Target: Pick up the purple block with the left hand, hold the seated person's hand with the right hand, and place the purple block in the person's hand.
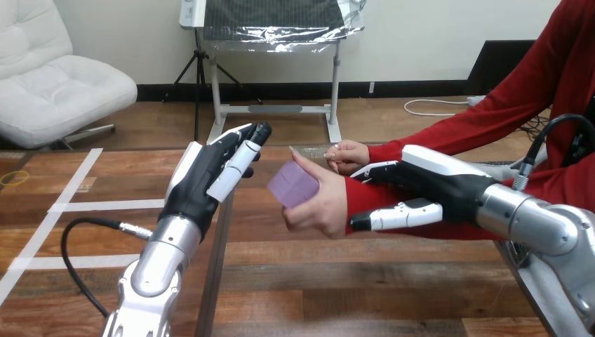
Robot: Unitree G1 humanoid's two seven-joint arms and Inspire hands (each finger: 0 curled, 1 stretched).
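The left robot hand (210,179) stands raised above the middle of the tabletop (330,288), its fingers (242,158) straight and loosely spread, holding nothing. It is just beside the purple block (292,184), on the side toward the tabletop's left edge, with a narrow gap between them. That pose suits a hand with its load off it, palm turned toward the block so that it could steady it again if it slipped.

The purple block sits in the person's hand (319,207), which reaches in from the tabletop's right edge and cups the block from below and behind, corner uppermost. Judged from this, the placing step looks done or nearly so.

The right robot hand (421,186) comes in from the right edge and brackets the person's wrist (361,196) in its red sleeve: fingers lie over the top and the thumb (393,216) runs along the near side, so the wrist is between them, though how firmly the pads press, if at all, is hard to judge from this angle.

The person's other hand (347,153) rests further back, toward the far edge, clear of the exchange
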